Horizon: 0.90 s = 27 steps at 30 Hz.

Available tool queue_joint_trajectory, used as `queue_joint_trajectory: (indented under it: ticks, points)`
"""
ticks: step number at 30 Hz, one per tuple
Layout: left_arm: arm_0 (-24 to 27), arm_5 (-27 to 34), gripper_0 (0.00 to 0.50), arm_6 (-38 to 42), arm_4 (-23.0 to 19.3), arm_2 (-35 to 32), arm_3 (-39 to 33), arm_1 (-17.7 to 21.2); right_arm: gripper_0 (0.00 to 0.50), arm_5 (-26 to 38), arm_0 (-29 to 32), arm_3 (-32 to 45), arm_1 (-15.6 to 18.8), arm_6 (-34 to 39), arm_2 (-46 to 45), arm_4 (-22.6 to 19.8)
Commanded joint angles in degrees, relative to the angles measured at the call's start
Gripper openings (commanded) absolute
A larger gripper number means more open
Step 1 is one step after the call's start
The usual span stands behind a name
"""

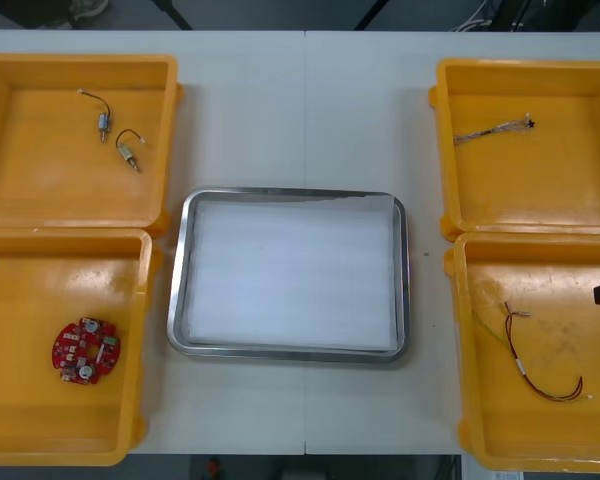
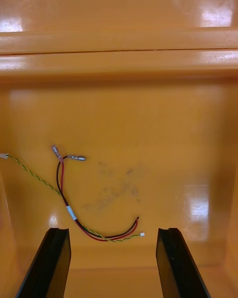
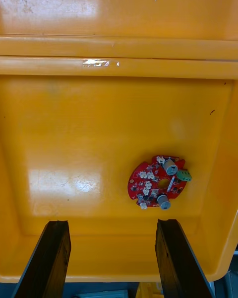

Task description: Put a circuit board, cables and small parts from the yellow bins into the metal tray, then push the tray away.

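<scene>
Left jaws gape empty before circuit board [image 3: 158,181]; right jaws likewise, seemingly nearer cable [image 2: 71,211].

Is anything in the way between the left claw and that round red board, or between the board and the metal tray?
Nothing lies between the open left gripper and the circuit board, alone in its yellow bin. Toward the metal tray, only the bin's wall stands between, so the board must go over it.
</scene>
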<state>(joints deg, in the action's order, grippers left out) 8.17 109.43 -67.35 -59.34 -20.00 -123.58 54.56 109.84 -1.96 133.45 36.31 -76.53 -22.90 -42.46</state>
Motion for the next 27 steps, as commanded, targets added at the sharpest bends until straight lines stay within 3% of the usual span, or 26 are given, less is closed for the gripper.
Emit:
queue_joint_trajectory:
  ticks: [1,27]
  points:
    - [-0.7,-0.45,0.5,-4.37,0.45,-1.71,-1.23,0.99,0.5,0.16,1.08,0.94,2.09,2.09,-1.89,-0.34]
    - [-0.7,-0.45,0.5,-4.37,0.45,-1.71,-1.23,0.99,0.5,0.16,1.08,0.94,2.09,2.09,-1.89,-0.34]
